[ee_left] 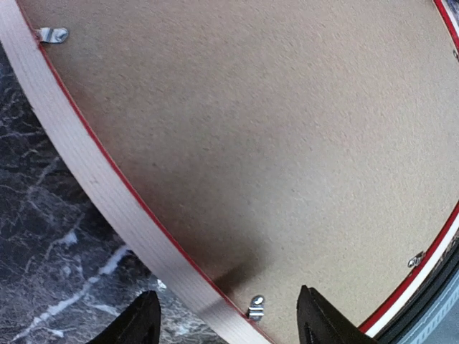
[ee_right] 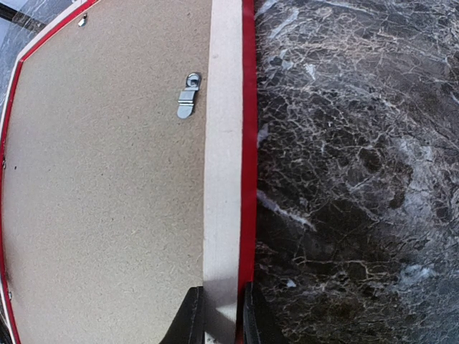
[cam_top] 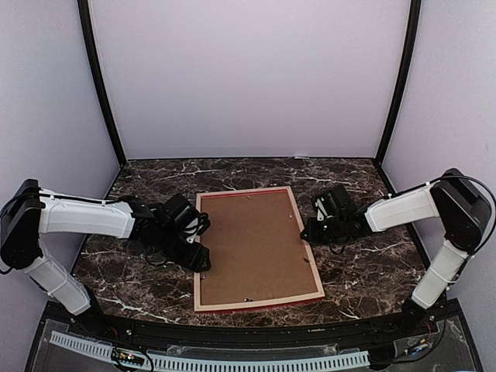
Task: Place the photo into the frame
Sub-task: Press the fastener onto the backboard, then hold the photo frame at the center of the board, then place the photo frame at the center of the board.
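**Right claw clamps the frame's rail; left claw hangs released**

The right gripper (ee_right: 219,315) is clenched on the frame (ee_right: 224,179). Its fingers pinch the pale wooden rail on the right side, one at the inner lip beside the backing board (cam_top: 252,244) and the other against the red outer edge. The left gripper (ee_left: 229,322) is released. Its fingers are spread wide above the opposite rail, near a small metal turn clip (ee_left: 254,307), and appear to touch nothing.

The frame lies face down on the marbled table (cam_top: 364,263) between the two arms, with the brown board seated inside it. The photo shows in no view, and whether it sits under the board cannot be told.

The frame looks light and stiff, but its rails are thin. A pinch across a rail near its middle seems the safest hold, since lifting from one side alone would likely make it swing or twist. The painted red edge may be slick under a finger. The board looks thin enough to flex. A paper print would be limp and crease easily, so it is best taken by its margin.
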You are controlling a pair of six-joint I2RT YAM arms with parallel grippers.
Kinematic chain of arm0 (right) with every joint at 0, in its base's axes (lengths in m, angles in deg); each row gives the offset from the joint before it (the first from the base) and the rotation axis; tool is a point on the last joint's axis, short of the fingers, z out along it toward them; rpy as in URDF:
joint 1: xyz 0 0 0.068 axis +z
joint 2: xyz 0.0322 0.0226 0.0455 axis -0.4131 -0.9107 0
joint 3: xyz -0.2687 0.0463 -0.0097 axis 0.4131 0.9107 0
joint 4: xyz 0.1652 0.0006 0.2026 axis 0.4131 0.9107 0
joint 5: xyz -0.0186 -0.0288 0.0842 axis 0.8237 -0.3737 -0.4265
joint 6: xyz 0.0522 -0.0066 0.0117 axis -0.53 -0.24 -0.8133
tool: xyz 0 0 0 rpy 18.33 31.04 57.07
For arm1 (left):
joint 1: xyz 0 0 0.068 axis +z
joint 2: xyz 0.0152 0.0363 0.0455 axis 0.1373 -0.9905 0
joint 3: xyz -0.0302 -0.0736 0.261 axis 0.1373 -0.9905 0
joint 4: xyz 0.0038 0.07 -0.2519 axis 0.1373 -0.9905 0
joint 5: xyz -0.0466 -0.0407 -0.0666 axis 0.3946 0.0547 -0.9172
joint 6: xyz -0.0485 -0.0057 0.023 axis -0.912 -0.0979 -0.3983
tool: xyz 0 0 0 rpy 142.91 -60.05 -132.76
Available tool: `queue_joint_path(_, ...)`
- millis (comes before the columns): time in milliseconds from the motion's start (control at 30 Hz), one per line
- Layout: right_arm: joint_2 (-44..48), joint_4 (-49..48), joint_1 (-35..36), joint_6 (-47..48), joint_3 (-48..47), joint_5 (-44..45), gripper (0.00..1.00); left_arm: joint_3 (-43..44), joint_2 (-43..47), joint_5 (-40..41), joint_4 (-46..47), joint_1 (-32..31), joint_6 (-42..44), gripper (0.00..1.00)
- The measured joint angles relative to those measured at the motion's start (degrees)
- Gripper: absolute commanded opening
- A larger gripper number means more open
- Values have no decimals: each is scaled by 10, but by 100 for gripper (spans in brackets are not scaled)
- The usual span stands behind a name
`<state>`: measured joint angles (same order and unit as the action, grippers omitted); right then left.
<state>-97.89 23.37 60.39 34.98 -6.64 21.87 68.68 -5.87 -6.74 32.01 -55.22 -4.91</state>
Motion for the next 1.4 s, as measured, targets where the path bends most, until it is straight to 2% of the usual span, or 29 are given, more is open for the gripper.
queue_joint_path(233, 6, -2, 1, -5, 6, 0, 3, 17, -10, 0, 5, 46, -9, 67)
queue_joint_path(400, 13, -4, 8, -13, 15, 2, 6, 32, -49, 0, 20, 57, -17, 60)
queue_joint_path(600, 17, -11, 19, -27, 22, 10, 11, 47, -93, 2, 27, 66, -26, 45)
queue_joint_path(700, 20, -12, 25, -35, 26, 18, 18, 51, -96, 2, 24, 70, -28, 37)
queue_joint_path(933, 26, 8, 37, -48, 29, 16, 43, 60, -100, 13, 18, 77, -27, 25)
queue_joint_path(1400, 74, 108, 48, -8, 0, 5, 61, 65, -101, 55, 18, 78, -36, 19)
